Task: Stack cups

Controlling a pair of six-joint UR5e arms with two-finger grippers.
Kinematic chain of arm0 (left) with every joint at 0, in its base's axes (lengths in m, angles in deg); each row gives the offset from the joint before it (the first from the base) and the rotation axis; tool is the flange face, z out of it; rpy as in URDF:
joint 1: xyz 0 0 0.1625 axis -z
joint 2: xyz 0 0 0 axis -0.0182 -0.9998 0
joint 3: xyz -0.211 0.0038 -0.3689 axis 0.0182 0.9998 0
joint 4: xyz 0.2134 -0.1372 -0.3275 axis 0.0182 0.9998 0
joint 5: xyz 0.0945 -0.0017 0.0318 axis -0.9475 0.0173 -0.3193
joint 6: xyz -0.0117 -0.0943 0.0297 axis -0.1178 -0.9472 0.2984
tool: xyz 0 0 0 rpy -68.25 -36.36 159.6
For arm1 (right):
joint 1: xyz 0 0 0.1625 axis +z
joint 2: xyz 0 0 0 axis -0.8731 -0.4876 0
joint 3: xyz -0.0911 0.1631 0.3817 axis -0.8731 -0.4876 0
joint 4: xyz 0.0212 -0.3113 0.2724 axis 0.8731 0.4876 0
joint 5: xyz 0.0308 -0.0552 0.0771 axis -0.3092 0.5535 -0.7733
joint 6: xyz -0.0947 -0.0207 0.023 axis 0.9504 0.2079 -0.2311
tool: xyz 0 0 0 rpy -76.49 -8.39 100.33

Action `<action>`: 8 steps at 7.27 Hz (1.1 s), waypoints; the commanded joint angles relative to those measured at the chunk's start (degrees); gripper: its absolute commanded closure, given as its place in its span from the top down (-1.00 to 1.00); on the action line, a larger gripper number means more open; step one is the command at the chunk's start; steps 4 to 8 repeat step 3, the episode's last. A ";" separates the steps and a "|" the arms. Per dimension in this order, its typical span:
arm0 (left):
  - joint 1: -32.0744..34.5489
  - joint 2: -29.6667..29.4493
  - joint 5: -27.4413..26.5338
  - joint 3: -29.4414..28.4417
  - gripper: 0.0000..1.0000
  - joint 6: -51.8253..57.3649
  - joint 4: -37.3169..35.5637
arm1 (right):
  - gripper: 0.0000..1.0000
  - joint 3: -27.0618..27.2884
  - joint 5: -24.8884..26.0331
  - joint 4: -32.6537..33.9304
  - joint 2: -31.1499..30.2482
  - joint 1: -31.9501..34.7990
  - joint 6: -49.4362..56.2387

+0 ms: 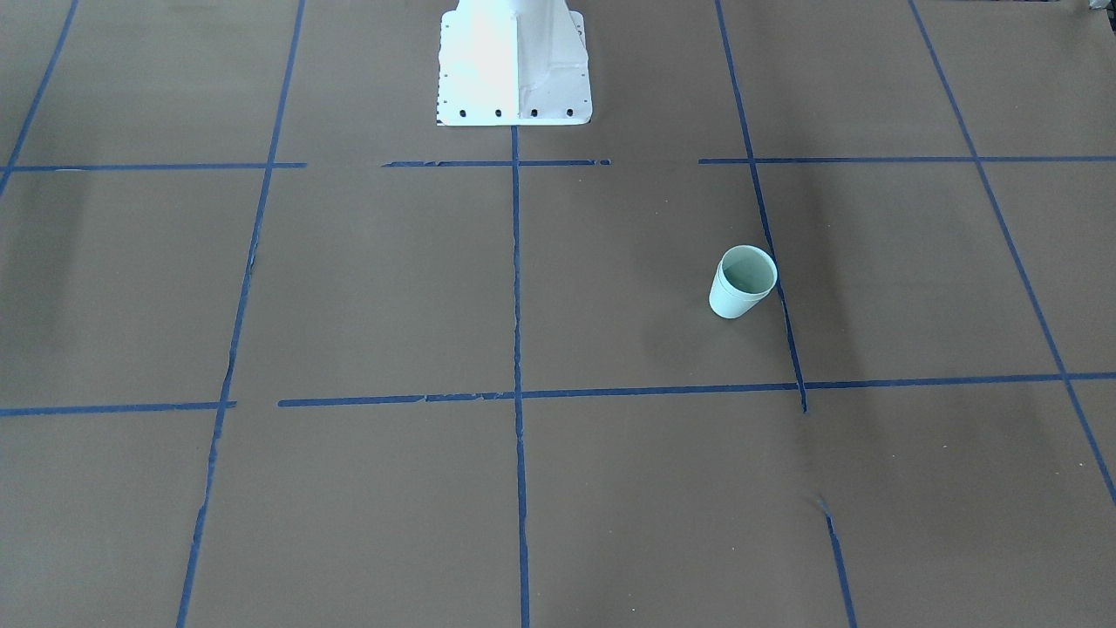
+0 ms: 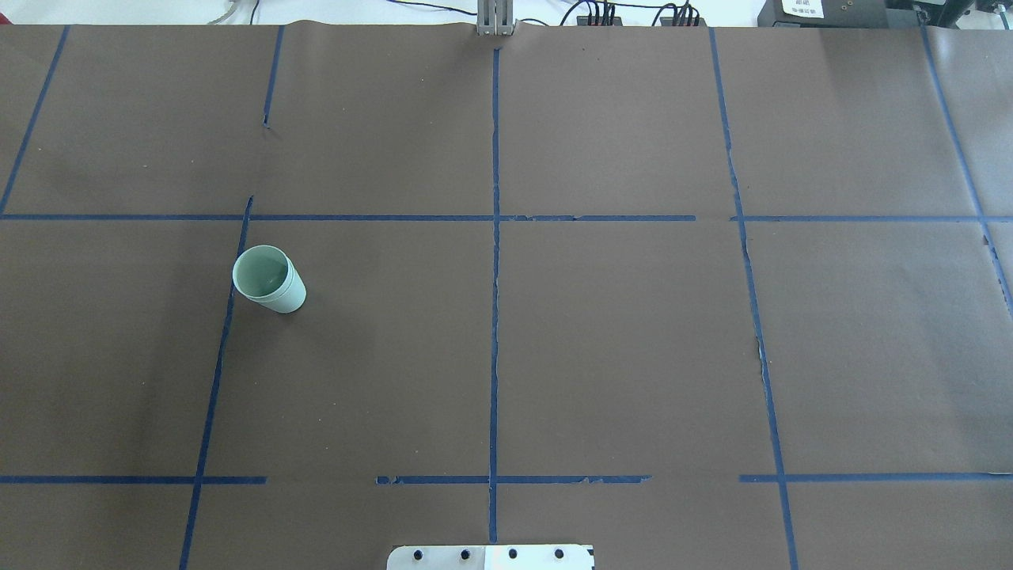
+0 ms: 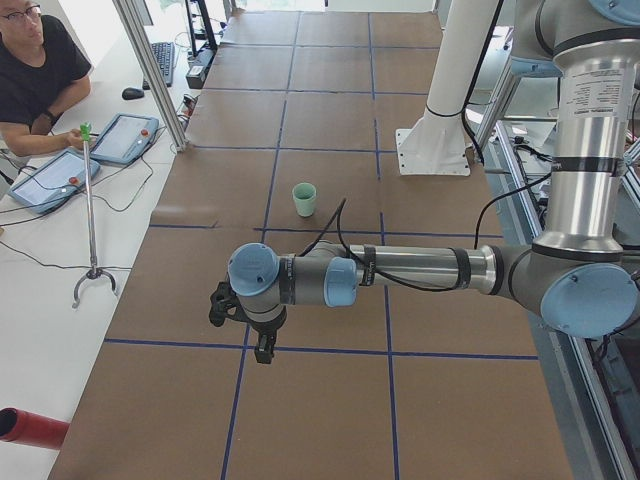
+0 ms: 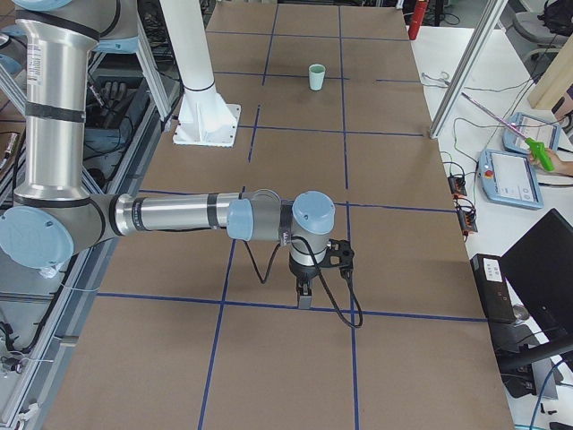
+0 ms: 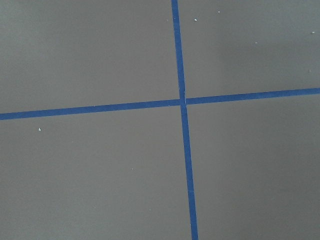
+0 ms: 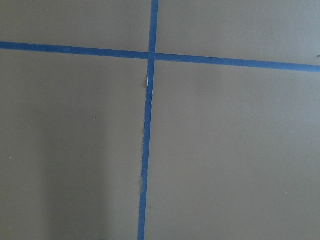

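Note:
The pale mint-green cups [image 1: 741, 288] stand upright as one nested stack on the brown table, beside a blue tape line. A double rim shows in the overhead view [image 2: 271, 281]. The stack also shows in the exterior left view [image 3: 304, 199] and far off in the exterior right view [image 4: 316, 76]. My left gripper [image 3: 263, 350] hangs high over the table, well away from the stack and nearer that camera; I cannot tell whether it is open or shut. My right gripper [image 4: 304, 296] hangs over the table's other end, far from the cups; I cannot tell its state either. Both wrist views show only bare table.
The white robot pedestal [image 1: 514, 70] stands at the table's robot-side edge. Blue tape lines grid the brown paper. An operator [image 3: 30, 80] sits past the far edge with tablets [image 3: 125, 138] and a stick on a stand [image 3: 90, 200]. A red object [image 3: 30, 428] lies off the table.

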 commanded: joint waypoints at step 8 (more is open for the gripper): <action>0.00 -0.14 -0.26 -0.29 1.00 0.15 -0.06 | 1.00 0.00 -0.07 0.00 0.00 0.00 0.00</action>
